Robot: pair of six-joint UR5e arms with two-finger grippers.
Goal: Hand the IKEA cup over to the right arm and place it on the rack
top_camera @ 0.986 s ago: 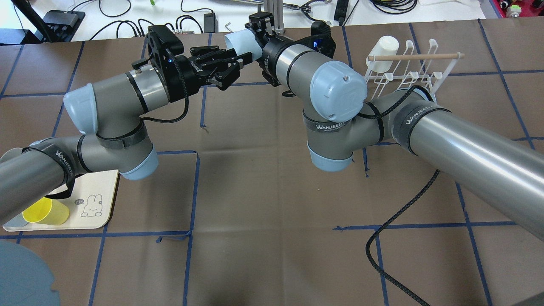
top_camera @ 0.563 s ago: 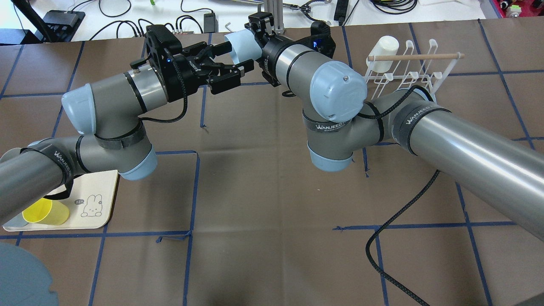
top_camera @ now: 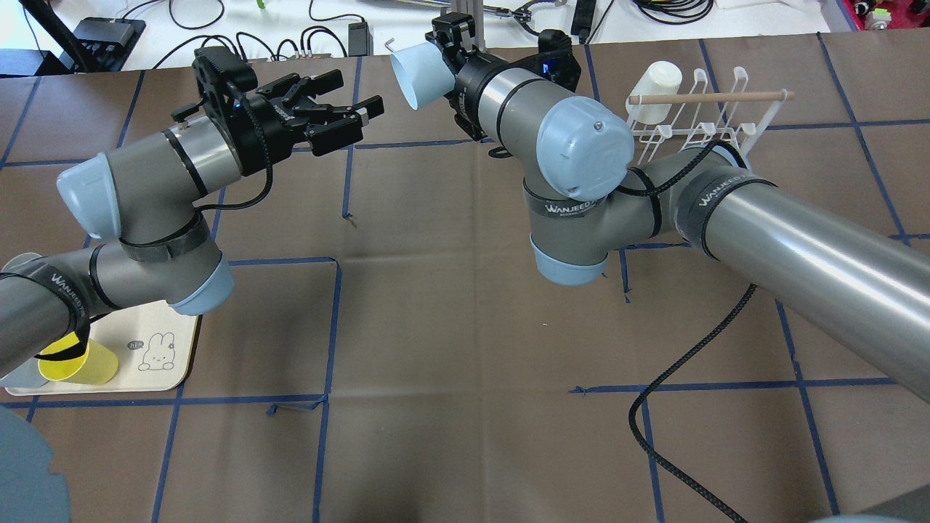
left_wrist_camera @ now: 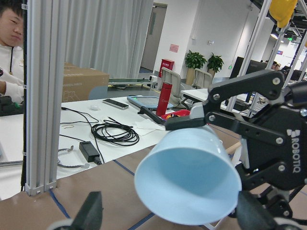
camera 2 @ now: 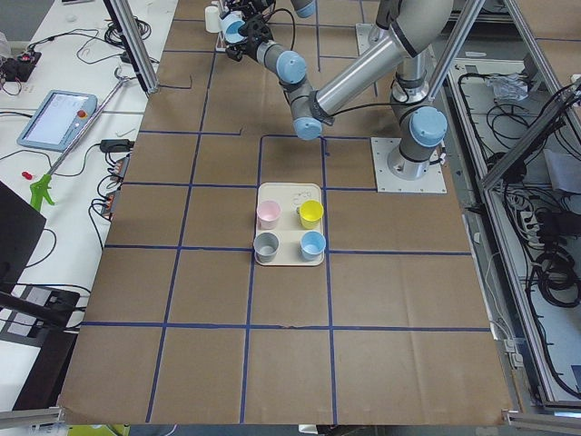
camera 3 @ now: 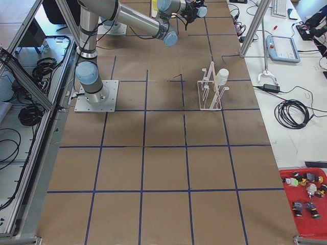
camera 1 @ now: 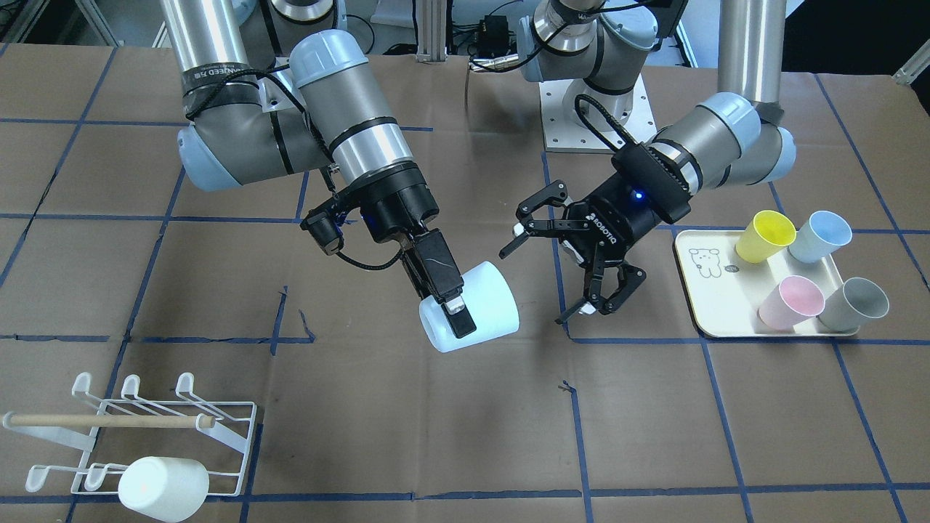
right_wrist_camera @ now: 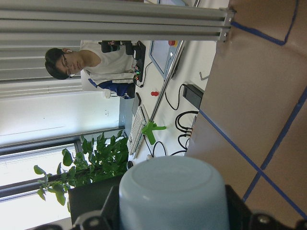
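Starting at the lower left of the overhead view: cream tray (top_camera: 182, 341) carrying a yellow cup (top_camera: 76, 363). Moving up to the left claw (top_camera: 356, 93) at upper left: spread wide, gripping nothing, parted by a gap from the pale blue cup (top_camera: 415, 73) just to its right.

Finding that cup at top centre, off the surface (top_camera: 436, 327), pinched near its closed end by the right claw (top_camera: 442, 59). Lies nearly level, long axis running left to right across the frame, open mouth toward the left claw, closed end toward the right arm (top_camera: 581, 149). Looks smooth, plain and tapered, with no handle; shows a round, undented rim in the left wrist view.

Further right, at upper right: white wire rack (top_camera: 701, 131) with a wooden rod (top_camera: 708, 96) across and one white cup (top_camera: 657, 87) on a prong. Stands well apart from the held cup, on its closed-end side, past the right arm's bend.

Judged: hand-over done, placing not yet. Calls for swinging rightward and tipping the mouth down over a free prong, with the right arm plainly nearer the rack.
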